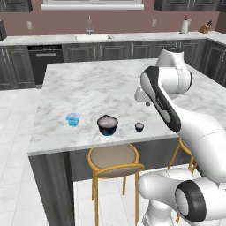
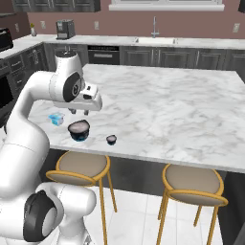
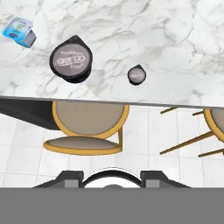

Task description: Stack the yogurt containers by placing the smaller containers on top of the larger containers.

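Three yogurt cups are seen standing apart in a row near the front edge of the marble desk point(image 1: 88, 88): the light-blue cup point(image 1: 73, 119) at the left, the wide dark cup point(image 1: 107, 125) in the middle, the tiny dark cup point(image 1: 139, 127) at the right. None is stacked. The gripper point(image 2: 79, 112) is held above the desk, nothing being gripped; its fingers are apart. Two stools point(image 3: 87, 127) are seen below the edge.

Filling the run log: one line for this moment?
gripper: above counter, holding nothing | wide dark cup, light-blue cup, tiny dark cup: apart, unstacked
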